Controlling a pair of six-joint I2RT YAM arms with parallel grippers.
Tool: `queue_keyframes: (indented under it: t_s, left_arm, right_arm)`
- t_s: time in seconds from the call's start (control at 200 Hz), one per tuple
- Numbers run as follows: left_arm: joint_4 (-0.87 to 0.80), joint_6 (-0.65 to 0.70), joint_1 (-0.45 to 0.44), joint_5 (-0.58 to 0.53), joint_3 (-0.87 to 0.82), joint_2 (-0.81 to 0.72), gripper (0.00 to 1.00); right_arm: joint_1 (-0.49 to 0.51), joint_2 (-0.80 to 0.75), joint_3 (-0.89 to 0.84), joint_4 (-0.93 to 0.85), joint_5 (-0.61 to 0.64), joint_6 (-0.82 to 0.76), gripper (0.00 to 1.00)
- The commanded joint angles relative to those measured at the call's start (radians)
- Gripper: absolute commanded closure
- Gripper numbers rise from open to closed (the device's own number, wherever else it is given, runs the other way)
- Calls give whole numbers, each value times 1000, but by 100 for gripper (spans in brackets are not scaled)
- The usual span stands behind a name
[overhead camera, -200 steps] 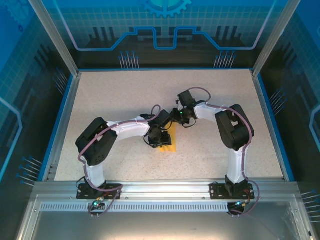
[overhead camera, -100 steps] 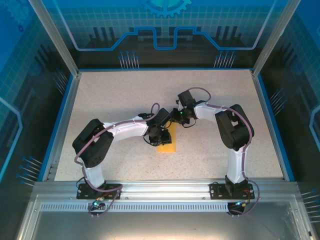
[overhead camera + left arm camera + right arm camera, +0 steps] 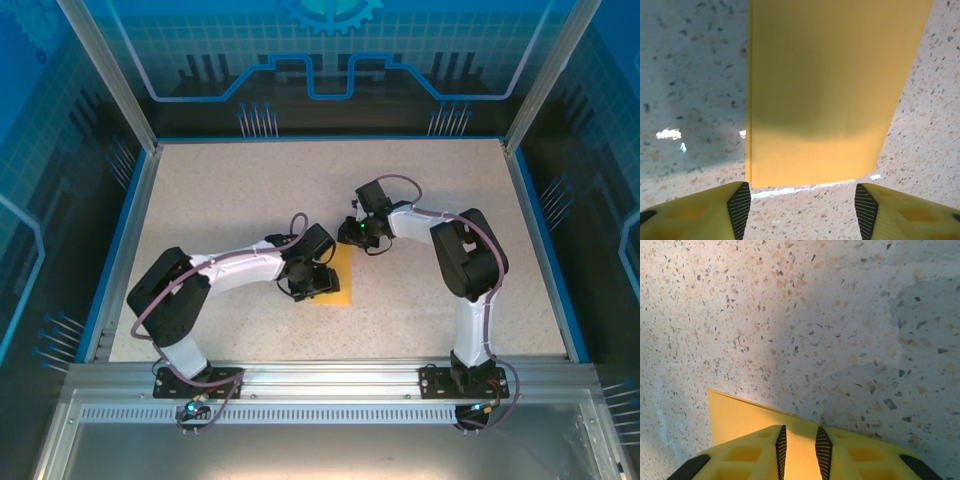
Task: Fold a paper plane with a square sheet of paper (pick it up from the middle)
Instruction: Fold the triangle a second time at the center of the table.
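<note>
folded paper lying flat, just ahead of wide-spread left gripper

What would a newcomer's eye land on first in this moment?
The orange-yellow paper, a narrow folded strip, glows against the pale speckled table at its middle. The left arm and right arm bend inward to meet over it. The left gripper stands open just short of one end, while the right gripper, fingers nearly together, sits over a corner at the opposite end.

No text, labels, brands, nos. or signs can be read; back panel is printed w/ graphics, no lettering.
</note>
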Motion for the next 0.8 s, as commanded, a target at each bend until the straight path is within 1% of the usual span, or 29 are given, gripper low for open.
queue_keyframes:
  t_s: [0.0, 0.22, 0.295, 0.385, 0.47, 0.57, 0.795]
  left_arm:
    - [50, -24, 11, -6, -15, -25, 37]
    - [110, 22, 92, 6, -7, -50, 36]
    - [137, 16, 113, 10, -23, -53, 36]
    - [155, 6, 128, 10, -44, -55, 35]
    - [180, -17, 135, 12, -76, -67, 35]
    - [200, -48, 138, 14, -116, -89, 34]
    - [257, -100, 138, 79, -184, -124, 32]
  right_arm:
    - [7, 13, -24, -76, -24, 0, 71]
    - [9, -114, 34, -80, -71, -46, 64]
    - [15, -151, 35, -105, -45, -66, 61]
    - [33, -174, 32, -157, 30, -112, 56]
    - [55, -153, 51, -221, 93, -151, 55]
    - [74, -119, 88, -280, 137, -179, 56]
    - [95, -26, 163, -334, 145, -202, 56]
